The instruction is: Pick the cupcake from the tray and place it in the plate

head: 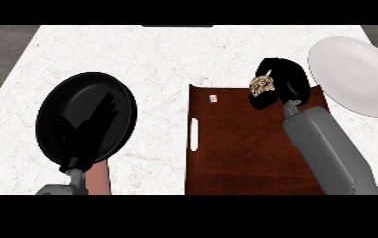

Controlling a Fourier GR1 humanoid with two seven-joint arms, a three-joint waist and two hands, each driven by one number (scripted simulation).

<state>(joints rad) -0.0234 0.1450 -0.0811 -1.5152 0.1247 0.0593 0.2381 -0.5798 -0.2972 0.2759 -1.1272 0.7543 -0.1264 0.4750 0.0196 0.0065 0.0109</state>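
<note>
- White marbled counter (148, 52) is seen under a brown tray (244, 152).
- The cupcake (261, 85) is held by the curled right hand (284, 82) over the middle of the tray's far edge, beside the white plate (351, 77).
- The left hand (85, 132) is kept open over a black pan (81, 89).

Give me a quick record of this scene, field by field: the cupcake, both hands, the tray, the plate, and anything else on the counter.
cupcake: held in the right hand, above the middle of the tray's far edge
right hand: curled round the cupcake
left hand: open, fingers up, over the black pan
tray: brown wood, white handle slot on its left side
plate: white, right of the tray, nothing on it yet
black pan: left of the tray
</note>
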